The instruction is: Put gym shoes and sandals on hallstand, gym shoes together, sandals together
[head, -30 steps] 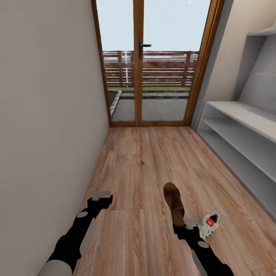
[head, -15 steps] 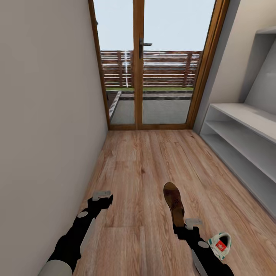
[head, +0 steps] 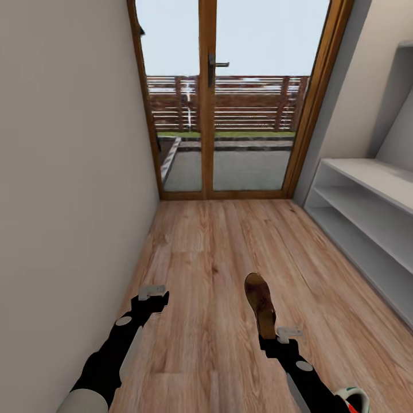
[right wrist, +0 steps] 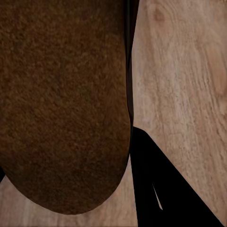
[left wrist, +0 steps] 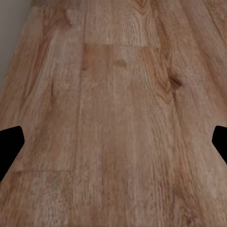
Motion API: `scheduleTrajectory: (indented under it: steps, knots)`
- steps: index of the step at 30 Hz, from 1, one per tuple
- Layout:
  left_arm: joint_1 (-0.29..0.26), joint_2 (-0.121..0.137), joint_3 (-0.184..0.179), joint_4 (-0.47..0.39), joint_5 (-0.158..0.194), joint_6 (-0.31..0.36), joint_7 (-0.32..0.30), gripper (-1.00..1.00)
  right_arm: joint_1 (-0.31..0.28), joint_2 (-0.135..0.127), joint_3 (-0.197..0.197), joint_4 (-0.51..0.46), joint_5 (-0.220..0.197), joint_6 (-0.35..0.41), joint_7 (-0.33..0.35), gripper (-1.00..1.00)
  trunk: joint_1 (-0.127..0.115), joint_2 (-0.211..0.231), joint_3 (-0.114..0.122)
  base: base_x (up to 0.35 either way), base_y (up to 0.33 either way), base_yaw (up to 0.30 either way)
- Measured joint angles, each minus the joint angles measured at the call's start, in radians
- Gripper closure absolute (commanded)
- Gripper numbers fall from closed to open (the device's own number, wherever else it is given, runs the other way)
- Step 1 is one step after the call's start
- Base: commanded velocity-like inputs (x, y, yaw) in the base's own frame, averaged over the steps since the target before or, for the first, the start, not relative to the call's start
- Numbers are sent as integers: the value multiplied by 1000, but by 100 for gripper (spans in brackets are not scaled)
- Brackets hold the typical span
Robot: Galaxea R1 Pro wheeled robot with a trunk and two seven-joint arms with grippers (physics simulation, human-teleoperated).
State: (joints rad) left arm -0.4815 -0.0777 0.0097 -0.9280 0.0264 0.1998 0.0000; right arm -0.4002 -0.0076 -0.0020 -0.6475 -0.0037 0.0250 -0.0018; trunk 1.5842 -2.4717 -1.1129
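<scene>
The brown sandal (head: 261, 304) juts forward from the right gripper (head: 269, 335), clamped at its heel end above the corridor floor (head: 212, 258); it looks light and fairly stiff, though that end grip probably lets the toe swing. One gym shoe (head: 353, 398) lies on the floor beside the right arm. The left gripper (head: 154, 293) hangs empty, fingers spread. The hallstand (head: 367, 218) stands along the right wall.
</scene>
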Motion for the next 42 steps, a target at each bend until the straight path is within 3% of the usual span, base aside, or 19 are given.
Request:
scheduleTrajectory:
  steps: [42]
  knots:
    - [0,0,0,0,0,0,0,-100,0,-1,-1,0,0,0,0,100,0,0,0,346,5,0]
